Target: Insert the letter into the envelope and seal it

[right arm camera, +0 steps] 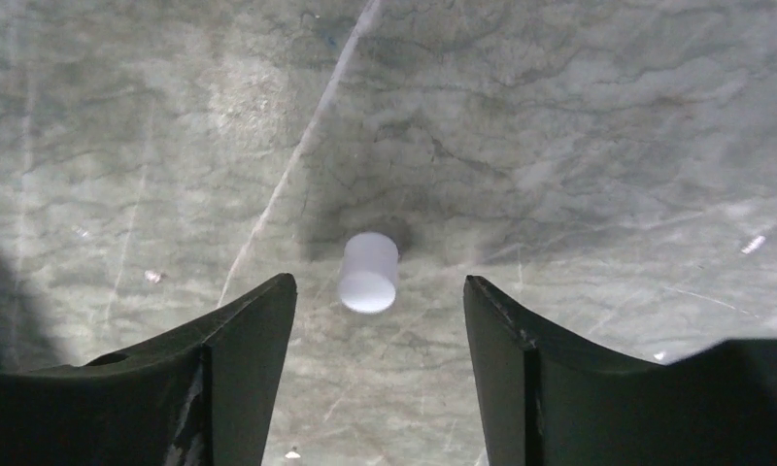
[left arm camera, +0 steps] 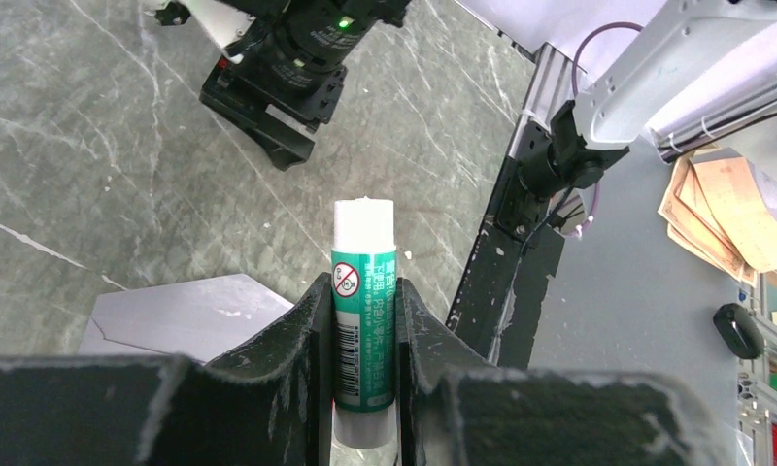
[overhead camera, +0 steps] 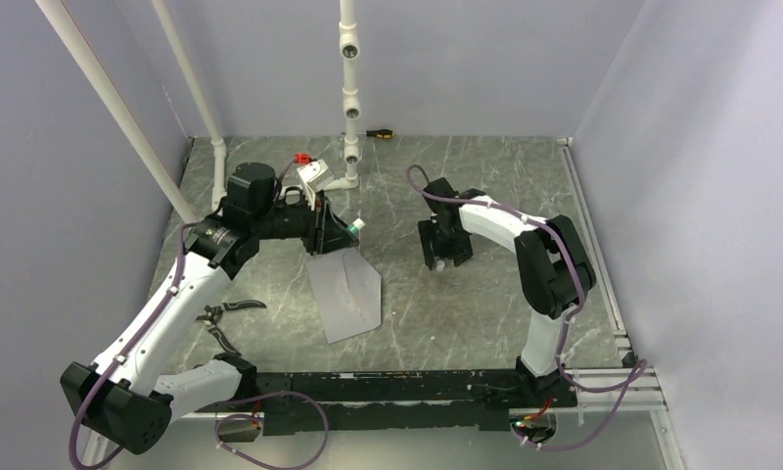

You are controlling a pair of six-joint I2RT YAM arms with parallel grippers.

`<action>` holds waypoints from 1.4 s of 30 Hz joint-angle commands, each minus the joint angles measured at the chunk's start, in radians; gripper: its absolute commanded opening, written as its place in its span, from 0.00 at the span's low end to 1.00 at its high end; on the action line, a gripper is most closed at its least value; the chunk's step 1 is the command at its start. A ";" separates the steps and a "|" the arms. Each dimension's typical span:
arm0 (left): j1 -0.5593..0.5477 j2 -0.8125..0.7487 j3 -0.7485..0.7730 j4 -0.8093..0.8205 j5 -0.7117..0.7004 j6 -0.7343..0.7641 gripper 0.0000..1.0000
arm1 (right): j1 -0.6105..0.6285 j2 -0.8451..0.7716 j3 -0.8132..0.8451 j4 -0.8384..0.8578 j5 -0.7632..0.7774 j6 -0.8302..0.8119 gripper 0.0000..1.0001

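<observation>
Envelope [overhead camera: 346,291]: lies flat on the table [overhead camera: 485,323], slightly L of centre and skewed, with its pointed flap end toward the R. All edges look free. Near edge is well apart from the black base rail [overhead camera: 407,384]. I can't tell where the letter is.

L gripper [left arm camera: 363,291]: narrowly open, both fingers [left arm camera: 302,335] pressed on a green-and-white glue stick [left arm camera: 363,238]. Stick's white end points out past the fingertips. In the top view it hangs at the envelope's far end; no contact w/ the paper.

R gripper [right arm camera: 380,286]: jaws wide apart, holding nothing. It hovers over bare table to the R of the envelope. A small white cylinder [right arm camera: 368,272] sits on the surface between the fingers in the R wrist view, touching neither.

Room: I see a bare strip of table between the envelope's R edge and the R gripper. A screwdriver [overhead camera: 380,133] lies by the back wall, and white pipe posts [overhead camera: 348,88] stand at far centre and far L. Tan sheets [left arm camera: 720,209] lie off the table, beyond the rail.
</observation>
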 commanded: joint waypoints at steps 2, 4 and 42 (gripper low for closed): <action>-0.001 -0.029 0.023 0.084 -0.031 -0.071 0.03 | -0.003 -0.171 0.101 -0.076 0.036 0.039 0.72; -0.001 -0.036 0.021 0.130 -0.027 -0.115 0.03 | -0.002 -0.229 0.120 -0.090 0.022 0.060 0.74; -0.002 -0.006 -0.007 0.709 0.088 -0.596 0.03 | 0.205 -0.610 0.087 0.947 -0.556 0.524 0.33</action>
